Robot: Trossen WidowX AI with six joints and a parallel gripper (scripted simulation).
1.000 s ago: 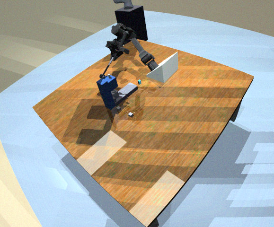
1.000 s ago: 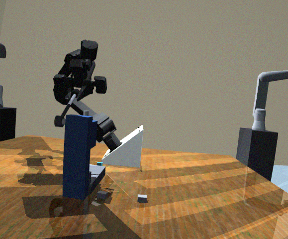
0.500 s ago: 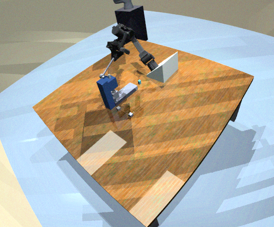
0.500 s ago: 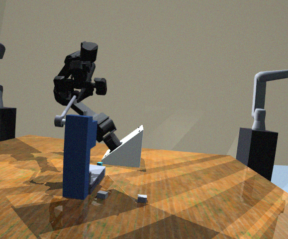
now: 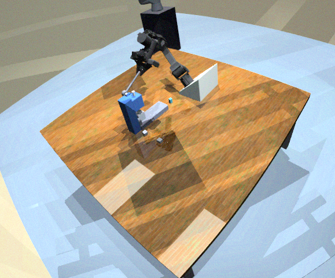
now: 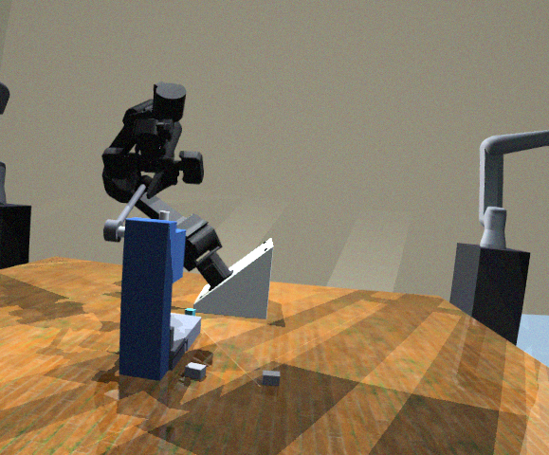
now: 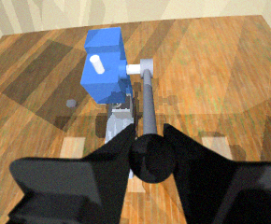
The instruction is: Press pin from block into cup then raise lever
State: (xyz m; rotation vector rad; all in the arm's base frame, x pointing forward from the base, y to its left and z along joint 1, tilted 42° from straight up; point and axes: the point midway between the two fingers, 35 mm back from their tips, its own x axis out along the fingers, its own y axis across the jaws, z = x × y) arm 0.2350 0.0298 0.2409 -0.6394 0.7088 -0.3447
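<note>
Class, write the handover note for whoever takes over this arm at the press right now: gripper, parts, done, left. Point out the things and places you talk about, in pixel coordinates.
Gripper [image 5: 139, 72] [image 6: 145, 185] [image 7: 149, 128]: shut on the black round knob [image 7: 151, 161] of the grey metal lever.
Lever [image 5: 133, 82] [image 6: 131, 206] [image 7: 148, 103]: raised, slanting up from its pivot beside the blue upright press [image 5: 130, 114] [image 6: 145, 299] [image 7: 105, 77].
Done: lever gripped. I cannot tell whether the pin is out.
Left: check block and pin; press if needed, finish with lever up, then let go without moving the block.

Blue press [image 5: 129, 114] [image 6: 144, 299] [image 7: 105, 70], grey lever [image 5: 133, 82] [image 6: 132, 203] [image 7: 149, 103], streaky orange-brown wood-grain tabletop [image 5: 236, 119] [image 6: 333, 337] [image 7: 206, 61], black tool [image 5: 139, 70] [image 6: 148, 183] [image 7: 149, 128].
</note>
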